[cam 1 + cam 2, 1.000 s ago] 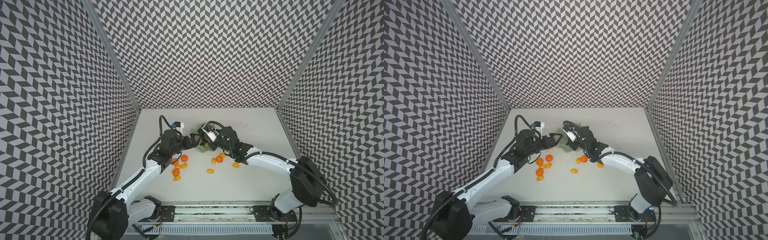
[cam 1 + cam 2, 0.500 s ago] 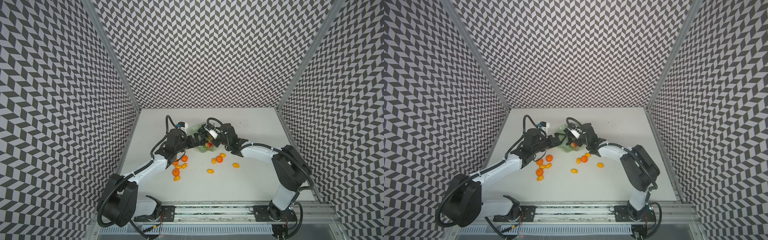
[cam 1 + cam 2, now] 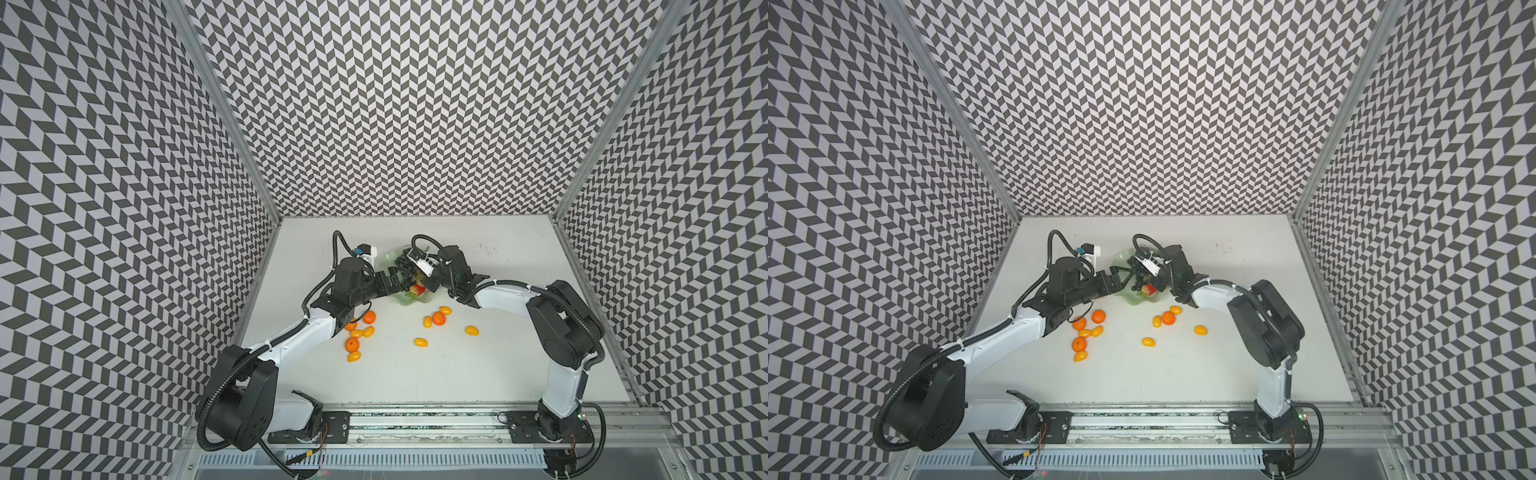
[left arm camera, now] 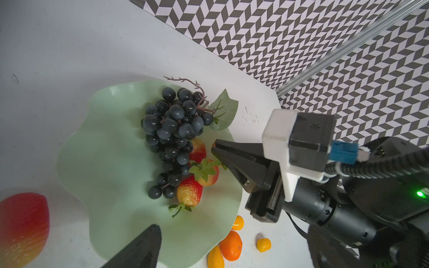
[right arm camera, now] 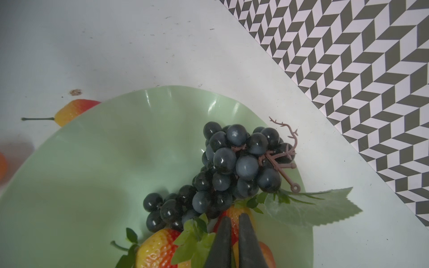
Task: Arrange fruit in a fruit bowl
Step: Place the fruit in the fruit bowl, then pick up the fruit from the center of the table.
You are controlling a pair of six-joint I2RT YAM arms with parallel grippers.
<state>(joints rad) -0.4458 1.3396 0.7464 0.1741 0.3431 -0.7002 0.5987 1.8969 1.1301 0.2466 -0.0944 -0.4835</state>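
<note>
Right claw (image 5: 234,219) over bowl rim (image 5: 232,97)

White arm links (image 3: 299,338), black joints, corrugated black cables.

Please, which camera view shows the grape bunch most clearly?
The left wrist view: the whole grape bunch with stem and leaf lies unobstructed in the fruit bowl. The right wrist view shows it closer, near the frame centre. In both top views it is tiny, partly hidden by the arms.

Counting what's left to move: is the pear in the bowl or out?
Out. The pear lies on the table beside the bowl.
</note>
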